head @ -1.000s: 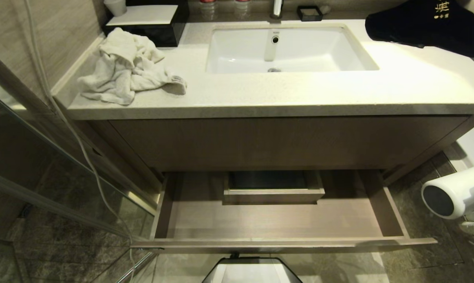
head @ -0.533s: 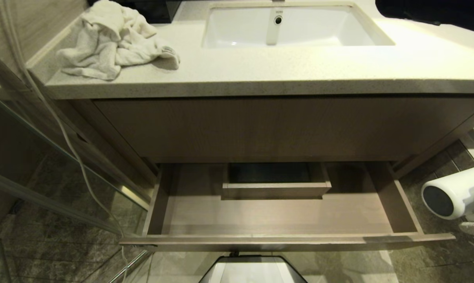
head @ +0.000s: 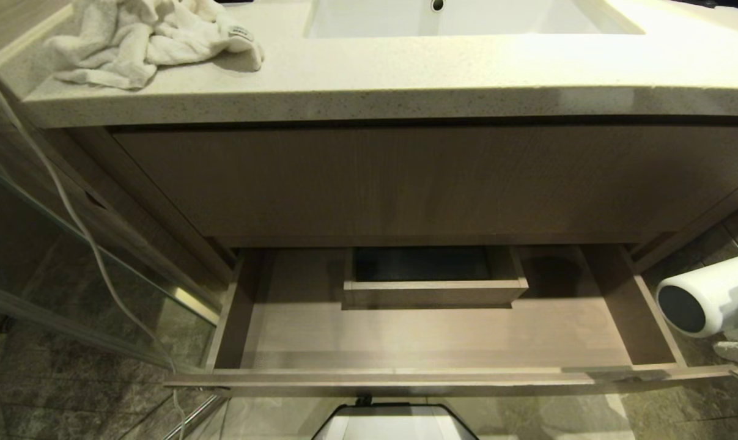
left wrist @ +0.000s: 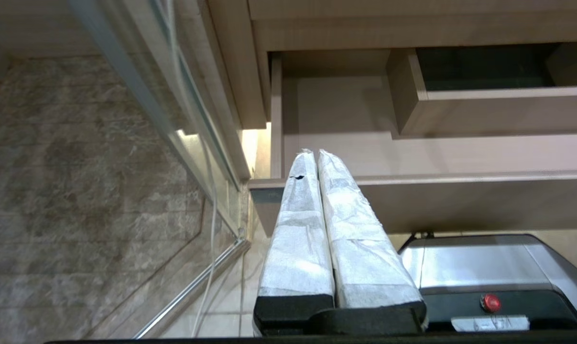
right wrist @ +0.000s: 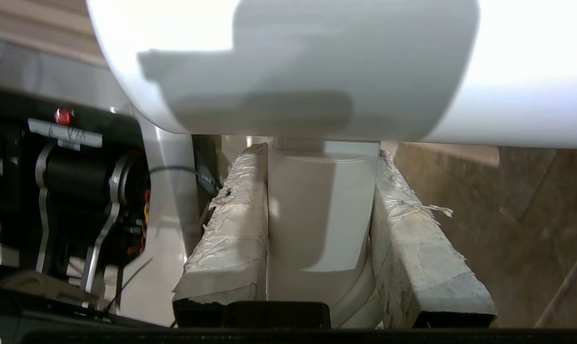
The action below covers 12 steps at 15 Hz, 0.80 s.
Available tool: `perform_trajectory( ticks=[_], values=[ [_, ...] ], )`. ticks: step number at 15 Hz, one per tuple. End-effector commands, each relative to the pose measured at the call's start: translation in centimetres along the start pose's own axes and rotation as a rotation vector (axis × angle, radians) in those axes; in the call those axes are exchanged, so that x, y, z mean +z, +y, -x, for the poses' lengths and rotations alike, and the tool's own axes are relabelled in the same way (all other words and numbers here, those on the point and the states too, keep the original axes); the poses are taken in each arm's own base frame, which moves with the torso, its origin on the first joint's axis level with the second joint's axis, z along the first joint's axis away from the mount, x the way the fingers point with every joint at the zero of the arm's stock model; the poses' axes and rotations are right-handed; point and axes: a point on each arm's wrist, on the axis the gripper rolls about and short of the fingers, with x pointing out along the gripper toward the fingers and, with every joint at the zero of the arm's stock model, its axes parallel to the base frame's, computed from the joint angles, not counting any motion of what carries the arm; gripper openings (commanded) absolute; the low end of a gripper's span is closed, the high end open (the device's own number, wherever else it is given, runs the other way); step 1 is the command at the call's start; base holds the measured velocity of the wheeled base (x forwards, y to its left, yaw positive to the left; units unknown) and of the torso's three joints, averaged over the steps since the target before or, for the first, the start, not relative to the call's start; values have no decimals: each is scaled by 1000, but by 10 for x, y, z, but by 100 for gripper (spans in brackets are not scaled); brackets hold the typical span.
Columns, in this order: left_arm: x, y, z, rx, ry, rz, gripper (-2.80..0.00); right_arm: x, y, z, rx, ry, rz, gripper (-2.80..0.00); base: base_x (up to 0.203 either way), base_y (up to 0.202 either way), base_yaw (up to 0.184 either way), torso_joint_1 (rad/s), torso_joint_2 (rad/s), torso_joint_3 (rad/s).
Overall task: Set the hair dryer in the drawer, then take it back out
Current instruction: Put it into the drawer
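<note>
Camera dipped: sink cropped; hair dryer (handle in right gripper) beside drawer.

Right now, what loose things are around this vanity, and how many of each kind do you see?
Hair dryers: 1, the hair dryer held by its handle in the right gripper, beside the open drawer
Towels: 1, the white towel crumpled on the countertop
Cords: 1, the white cord hanging at the left
Total: 3
</note>
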Motion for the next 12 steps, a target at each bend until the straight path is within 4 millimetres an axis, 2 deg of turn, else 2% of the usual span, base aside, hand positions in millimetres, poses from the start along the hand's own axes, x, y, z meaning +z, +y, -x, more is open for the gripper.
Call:
perform_trajectory(
  ticks=[1, 5, 8, 12],
  values=[
    [0, 0, 0, 0, -1, 0, -280, 1, -2, -3, 6, 8, -1, -280, 0, 0, 0, -27, 343, 350],
    [0, 0, 0, 0, -1, 0, -280, 3, -5, -6, 5, 6, 0, -280, 0, 0, 0, -22, 389, 332],
    [0, 0, 0, 0, -1, -1, -280, 8, -14, -18, 17, 24, -9, -280, 0, 0, 0, 13, 290, 328],
    [0, 0, 0, 0, -1, 0, -280, 21, -37, -49, 53, 69, -29, -280, 0, 0, 0, 122, 113, 208]
  ],
)
